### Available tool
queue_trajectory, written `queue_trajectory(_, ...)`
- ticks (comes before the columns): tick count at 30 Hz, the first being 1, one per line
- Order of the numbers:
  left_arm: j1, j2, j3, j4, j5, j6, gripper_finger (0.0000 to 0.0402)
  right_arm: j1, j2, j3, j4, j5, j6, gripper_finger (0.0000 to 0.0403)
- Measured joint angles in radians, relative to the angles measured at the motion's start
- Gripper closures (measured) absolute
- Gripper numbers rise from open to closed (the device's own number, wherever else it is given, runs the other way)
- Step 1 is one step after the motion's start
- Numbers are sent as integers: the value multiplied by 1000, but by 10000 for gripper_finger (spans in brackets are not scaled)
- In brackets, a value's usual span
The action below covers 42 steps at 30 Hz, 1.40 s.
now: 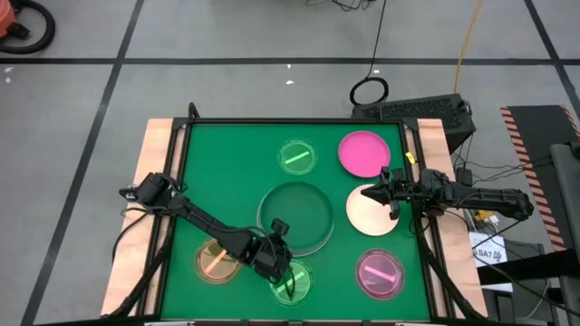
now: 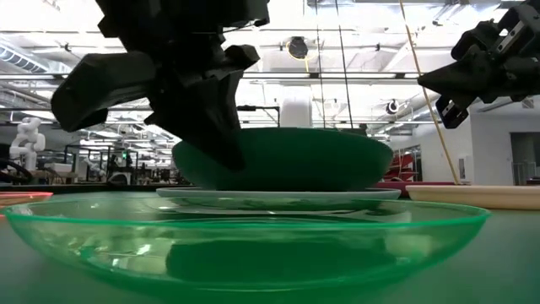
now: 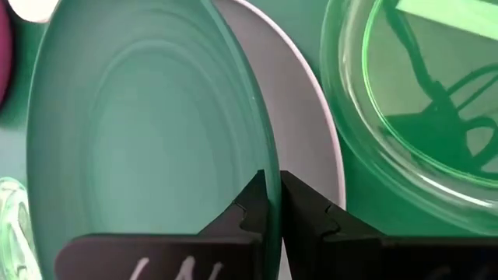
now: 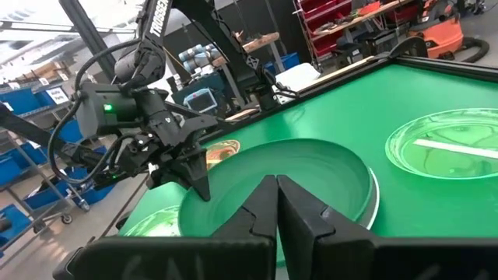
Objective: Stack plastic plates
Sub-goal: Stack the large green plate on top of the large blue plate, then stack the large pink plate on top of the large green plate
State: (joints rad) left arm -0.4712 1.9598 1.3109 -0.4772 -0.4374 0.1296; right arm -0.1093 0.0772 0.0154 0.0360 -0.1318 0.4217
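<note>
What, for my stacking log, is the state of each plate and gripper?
dark green plate: on the pale plate, rim gripped
left gripper: shut on dark green plate
right gripper: shut, empty, over cream plate
cream plate: flat, unstacked
bright pink plate: flat, unstacked
four small plates: flat, unstacked

dark green plate [image 1: 296,211] atop pale plate [image 3: 307,155], smaller plates scattered

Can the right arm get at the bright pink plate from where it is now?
Probably yes. The right gripper hovers over the cream plate, and the bright pink plate lies right beside it, uncovered; the left gripper is busy at the dark green plate.
</note>
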Motion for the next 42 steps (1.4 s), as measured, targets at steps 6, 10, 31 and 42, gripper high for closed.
queue_trajectory(6, 1, 0, 0, 9, -4, -12, 376, 0, 0, 0, -1, 0, 0, 403)
queue_trajectory(10, 1, 0, 0, 10, -5, -23, 373, 0, 0, 0, -1, 0, 0, 403)
queue_trajectory(31, 24, -10, 104, -163, 83, -256, 247, 8, 6, 0, 27, -138, 10, 398)
queue_trajectory(42, 52, -10, 228, -337, 30, -146, 247, 20, 93, 150, -95, 57, -161, 378)
